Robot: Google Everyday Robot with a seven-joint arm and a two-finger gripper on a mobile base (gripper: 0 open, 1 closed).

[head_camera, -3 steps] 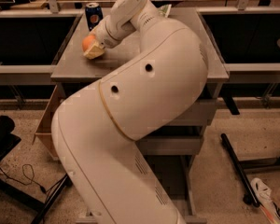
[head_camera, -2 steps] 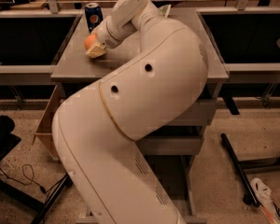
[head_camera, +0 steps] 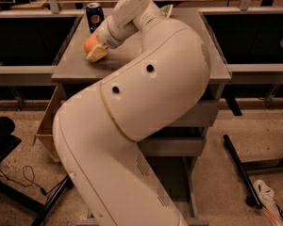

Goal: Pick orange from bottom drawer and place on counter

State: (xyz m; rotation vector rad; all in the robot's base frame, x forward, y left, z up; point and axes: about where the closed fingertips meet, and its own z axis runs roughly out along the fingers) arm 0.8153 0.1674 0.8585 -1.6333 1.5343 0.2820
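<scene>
My gripper (head_camera: 94, 50) is over the left part of the grey counter (head_camera: 70, 68), at the end of my big white arm, which reaches across from the lower right. It is opening at the orange (head_camera: 88, 44), a small round orange fruit close to the counter top. I cannot tell whether the orange touches the surface. One tan fingertip (head_camera: 97, 54) shows below and to the right of the fruit. The bottom drawer (head_camera: 46, 126) sticks out open at the lower left under the counter. Only its side wall shows and its inside is hidden.
A blue soda can (head_camera: 94, 15) stands on the counter's far left corner, just behind the gripper. Closed grey drawer fronts (head_camera: 198, 114) show under the counter at right. Dark shelving flanks the cabinet. A black stand base (head_camera: 238, 168) and cables lie on the floor.
The gripper at the orange has opened and barely shifted over the left of the counter. Nothing else has moved.
</scene>
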